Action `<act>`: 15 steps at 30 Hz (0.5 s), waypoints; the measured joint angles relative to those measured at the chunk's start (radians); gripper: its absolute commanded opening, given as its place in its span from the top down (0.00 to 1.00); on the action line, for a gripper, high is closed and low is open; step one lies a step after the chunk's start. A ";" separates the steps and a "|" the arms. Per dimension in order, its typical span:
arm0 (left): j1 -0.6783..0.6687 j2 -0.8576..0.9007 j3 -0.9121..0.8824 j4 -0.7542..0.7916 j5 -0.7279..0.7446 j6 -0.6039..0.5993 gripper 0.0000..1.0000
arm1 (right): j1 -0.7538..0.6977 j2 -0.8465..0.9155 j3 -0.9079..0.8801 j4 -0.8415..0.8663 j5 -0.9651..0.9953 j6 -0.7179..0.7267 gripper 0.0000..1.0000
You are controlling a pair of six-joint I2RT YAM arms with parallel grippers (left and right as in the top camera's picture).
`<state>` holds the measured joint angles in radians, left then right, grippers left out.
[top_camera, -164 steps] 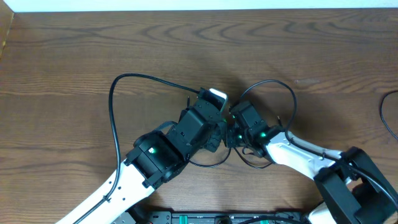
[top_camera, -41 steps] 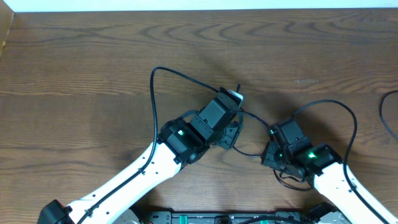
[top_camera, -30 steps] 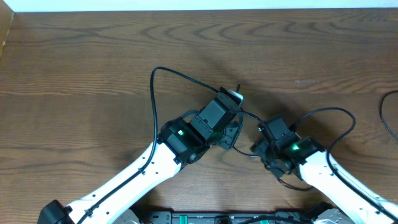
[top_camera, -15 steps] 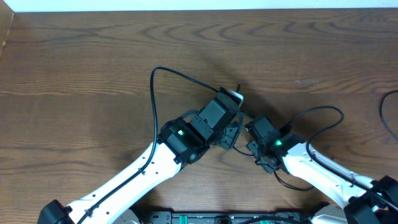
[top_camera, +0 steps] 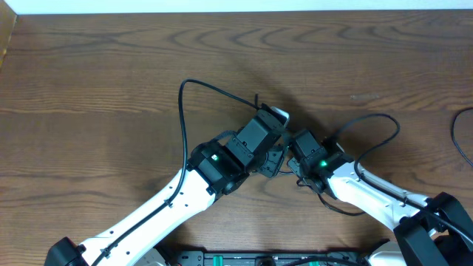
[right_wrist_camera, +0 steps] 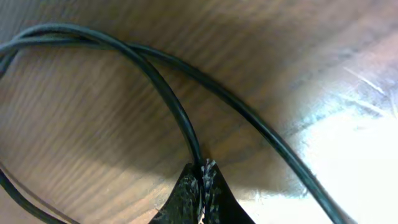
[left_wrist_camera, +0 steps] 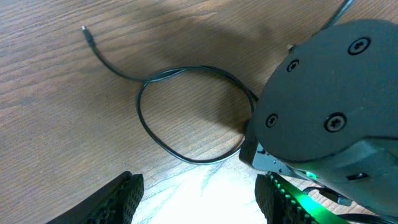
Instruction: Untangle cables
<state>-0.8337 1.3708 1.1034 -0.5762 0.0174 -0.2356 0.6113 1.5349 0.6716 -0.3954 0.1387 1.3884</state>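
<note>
Overhead, my left arm's own black cable (top_camera: 182, 111) rises above the wooden counter (top_camera: 89, 66) as a tall, narrow loop at the left. Its top bend is near the counter's middle. One side drops toward my left arm (top_camera: 170, 196), and the other slants right to where my two wrists meet. Right of the wrists, black cable curves out in a second, rounder loop and runs back along the top of my right arm (top_camera: 369, 199). At the far right edge is an arc of another dark cord (top_camera: 453, 133), well apart from the rest.

In the left wrist view, my left end effector (left_wrist_camera: 200, 194) is spread apart, with its fingers (left_wrist_camera: 121, 198) well above the counter and holding nothing. Ahead of them the cable lies flat in a loop that crosses itself at the upper left. From that crossing a free tail runs to a small plug (left_wrist_camera: 84, 28). The loop's right side passes under the round housing (left_wrist_camera: 323, 118) of my right wrist.

In the right wrist view, my right end effector (right_wrist_camera: 200, 169) is pinched together on the cable, with one strand caught between the tips. A second strand runs just beside it, from upper left to lower right, and the two meet at the upper left.
</note>
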 measured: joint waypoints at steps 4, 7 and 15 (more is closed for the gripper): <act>0.000 0.000 0.000 -0.003 0.000 0.000 0.37 | 0.000 -0.045 -0.021 -0.009 -0.007 -0.122 0.99; 0.000 0.000 0.000 -0.003 0.000 0.000 0.37 | 0.000 -0.152 -0.030 -0.013 -0.007 -0.221 0.99; 0.000 0.000 0.000 -0.003 0.000 0.000 0.36 | 0.000 -0.495 -0.030 -0.078 -0.002 -0.454 0.99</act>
<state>-0.8337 1.3708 1.1034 -0.5793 0.0177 -0.2356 0.6113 1.0397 0.6418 -0.4732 0.1364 0.9340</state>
